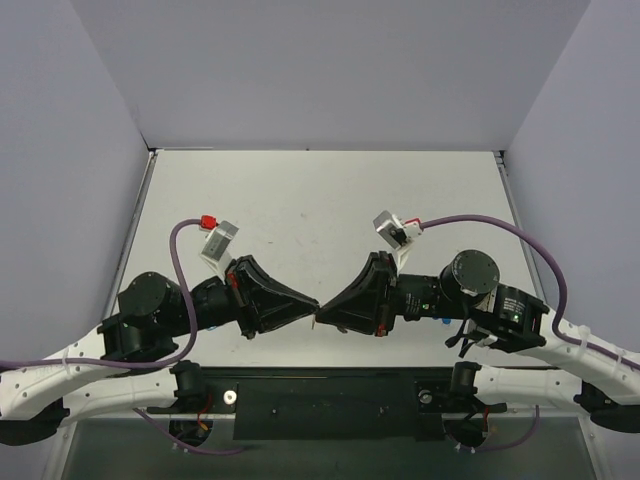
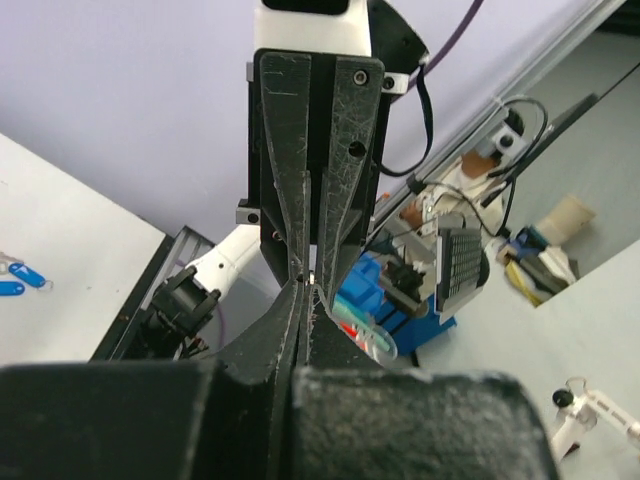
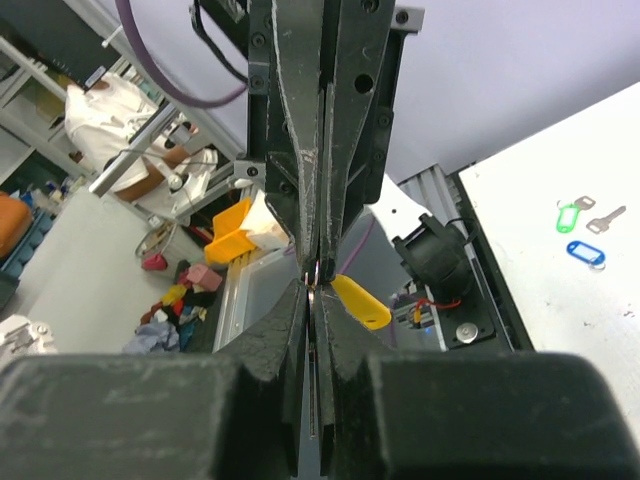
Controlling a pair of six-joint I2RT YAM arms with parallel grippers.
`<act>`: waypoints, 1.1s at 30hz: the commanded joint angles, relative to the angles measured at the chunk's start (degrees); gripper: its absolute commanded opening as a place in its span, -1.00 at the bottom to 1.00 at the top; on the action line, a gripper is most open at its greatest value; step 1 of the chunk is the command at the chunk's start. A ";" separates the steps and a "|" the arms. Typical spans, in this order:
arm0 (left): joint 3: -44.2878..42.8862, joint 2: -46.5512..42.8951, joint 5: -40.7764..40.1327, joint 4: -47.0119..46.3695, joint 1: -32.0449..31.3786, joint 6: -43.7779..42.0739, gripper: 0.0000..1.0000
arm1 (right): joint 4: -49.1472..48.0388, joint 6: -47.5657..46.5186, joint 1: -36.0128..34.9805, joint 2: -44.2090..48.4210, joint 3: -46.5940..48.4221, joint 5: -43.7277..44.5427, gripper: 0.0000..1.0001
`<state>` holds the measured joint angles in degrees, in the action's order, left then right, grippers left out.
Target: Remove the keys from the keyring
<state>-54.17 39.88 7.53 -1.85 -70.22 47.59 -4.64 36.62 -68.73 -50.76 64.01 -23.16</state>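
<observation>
The left arm (image 1: 165,310) is held high above the tabletop's (image 1: 320,200) near edge. The left claw (image 1: 306,316) is closed and points right. What its tips pinch cannot be told. The right arm (image 1: 480,290) mirrors it, and the right claw (image 1: 327,317) meets the left tip to tip, clamped on the keyring (image 3: 318,276). The yellow tag (image 3: 360,302) hangs in the air just beside the tips, which hide the key.

Soft, even overhead light keeps the white table (image 1: 330,200) bright and free of glare, with only faint shadows near its front edge. In the right wrist view the keyring (image 3: 360,302) looks sharp, while the room beyond the table is slightly blurred.
</observation>
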 commanded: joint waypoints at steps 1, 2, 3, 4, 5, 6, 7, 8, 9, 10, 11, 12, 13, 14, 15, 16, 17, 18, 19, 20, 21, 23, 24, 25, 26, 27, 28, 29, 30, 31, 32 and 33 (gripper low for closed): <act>-6.11 3.10 9.15 12.02 -1.06 -6.19 -1.00 | 3.05 -1.46 -0.44 -2.41 3.57 -3.37 -1.00; -7.60 3.97 10.04 15.00 -1.06 -7.50 -1.00 | 3.93 -1.99 -0.53 -2.93 3.93 -3.99 -1.00; -9.27 4.41 11.09 17.73 -1.06 -8.30 -1.00 | 6.55 -2.25 -0.53 -3.46 4.80 -4.52 -1.00; -9.98 5.03 11.45 19.15 -1.06 -9.44 -1.00 | 7.36 -2.87 -0.62 -3.81 5.25 -4.88 -1.00; -11.12 5.21 12.59 21.08 -1.06 -9.88 -1.00 | 9.02 -3.13 -0.53 -4.34 5.86 -5.40 -1.00; -11.65 5.91 12.95 21.70 -1.06 -10.85 -1.00 | 9.56 -3.57 -0.53 -4.52 6.21 -5.67 -1.00; -12.44 6.09 14.17 22.93 -1.06 -11.20 -1.00 | 10.78 -3.75 -0.62 -4.87 6.83 -6.28 -1.00; -12.97 6.78 14.79 23.38 -1.06 -11.90 -1.00 | 11.41 -4.10 -0.53 -5.22 7.09 -6.89 -1.00; -13.85 6.97 15.66 24.77 -1.06 -12.61 -1.00 | 12.28 -4.28 -0.62 -5.57 7.70 -6.99 -1.00; -14.29 7.58 16.02 25.31 -1.06 -12.96 -1.00 | 12.90 -4.71 -0.70 -5.92 8.49 -7.42 -1.00; -15.16 8.02 16.72 26.88 -1.06 -13.75 -1.00 | 13.86 -4.89 -0.62 -6.36 8.94 -7.60 -1.00; -15.61 8.63 17.08 27.59 -1.06 -14.19 -1.00 | 14.22 -5.15 -0.70 -6.63 9.72 -8.21 -1.00; -16.22 8.99 18.12 28.47 -1.06 -14.80 -1.00 | 15.36 -5.42 -0.62 -7.24 10.17 -8.39 -1.00; -16.66 9.51 19.09 29.09 -1.06 -15.16 -1.00 | 15.63 -5.77 -0.62 -7.51 10.78 -9.18 -1.00; -17.28 9.86 19.45 30.14 -1.06 -15.60 -1.00 | 16.41 -5.86 -0.70 -7.94 11.22 -9.62 -1.00; -17.72 10.30 20.32 30.50 -1.06 -15.60 -1.00 | 16.68 -6.03 -0.70 -8.21 11.75 -10.23 -1.00; -18.16 10.66 20.33 31.54 -1.06 -16.12 -1.00 | 17.12 -6.38 -0.79 -8.73 12.01 -10.41 -1.00; -18.68 10.92 20.24 31.90 -1.06 -16.30 -1.00 | 17.56 -6.47 -0.88 -8.83 12.28 -10.68 -1.00; -18.69 11.18 20.42 32.51 -1.06 -16.65 -1.00 | 17.65 -6.65 -0.97 -9.09 12.37 -10.68 -1.00; -18.95 11.27 20.68 32.69 -1.06 -16.83 -1.00 | 17.65 -6.65 -0.97 -9.35 12.46 -10.94 -1.00; -18.87 11.36 20.60 32.87 -1.06 -16.92 -1.00 | 17.65 -6.65 -1.06 -9.35 12.46 -11.21 -1.00; -18.69 11.28 20.24 32.52 -1.06 -16.83 -1.00 | 17.65 -6.82 -1.32 -9.62 12.37 -11.30 -1.00; -18.60 11.36 19.98 32.17 -1.06 -16.83 -1.00 | 17.83 -6.74 -1.41 -9.71 12.46 -11.21 -1.00; -18.60 11.19 19.46 32.08 -1.06 -16.57 -1.00 | 18.09 -6.83 -1.41 -9.79 12.20 -10.95 -1.00; -18.51 11.01 18.84 31.73 -1.06 -16.39 -1.00 | 18.18 -6.91 -1.49 -9.79 12.11 -10.86 -1.00; -18.51 10.75 18.23 31.47 -1.06 -16.13 -1.00 | 18.18 -7.09 -1.50 -9.71 11.84 -10.51 -1.00; -18.51 10.49 16.31 31.21 -1.06 -15.43 -1.00 | 18.09 -7.09 -1.41 -9.36 11.84 -10.16 -1.00; -18.17 10.14 15.85 30.68 -1.06 -15.16 -1.00 | 18.00 -7.00 -1.49 -9.35 11.49 -9.28 -1.00; -17.64 9.87 15.07 29.37 -1.06 -14.47 -1.00 | 17.74 -6.92 -1.50 -8.83 11.32 -8.58 -1.00; -17.29 9.17 13.75 28.75 -1.06 -14.02 -1.00 | 17.39 -6.83 -1.50 -8.65 11.05 -7.27 -1.00; -16.15 8.73 13.39 26.48 -1.06 -12.89 -1.00 | 16.61 -6.30 -1.50 -8.13 10.88 -6.64 -1.00; -15.53 7.68 12.78 25.50 -1.06 -12.53 -1.00 | 15.73 -5.95 -1.50 -8.04 10.00 -5.42 -0.89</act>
<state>-71.00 49.06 23.16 31.90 -70.48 32.69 18.92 30.35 -70.24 -59.16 74.26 -35.75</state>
